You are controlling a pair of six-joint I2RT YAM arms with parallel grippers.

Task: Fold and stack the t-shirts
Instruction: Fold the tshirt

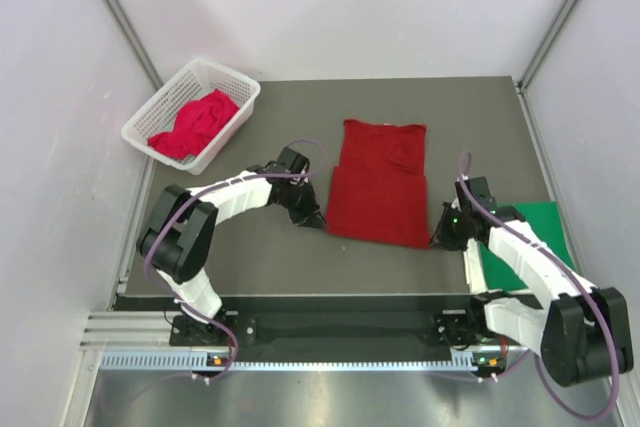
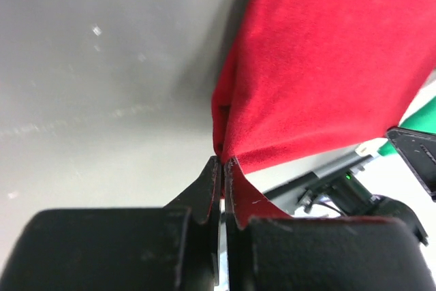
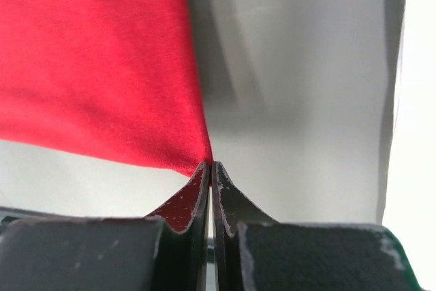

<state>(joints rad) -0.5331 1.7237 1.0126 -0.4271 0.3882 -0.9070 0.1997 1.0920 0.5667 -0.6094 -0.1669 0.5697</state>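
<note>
so there's a white plastic lattice basket [image 1: 163,96] up at the far-left corner of the table [image 1: 260,257], sitting at an angle to its edges; tabletop itself is a flat dark grey, kinda matte, with a few light scuffs in the left wrist view; plain white walls [image 1: 350,7] all round, with a grey metal strut [image 1: 115,7] running up each back corner; ribbed aluminium rail [image 1: 340,359] along the near edge

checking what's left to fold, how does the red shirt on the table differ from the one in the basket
The dark red cloth shirt lies flat, its near corners pinched by the left gripper and right gripper; the pinkish red cloth shirt sits crumpled and untouched in the white lattice basket. Both are red.
</note>
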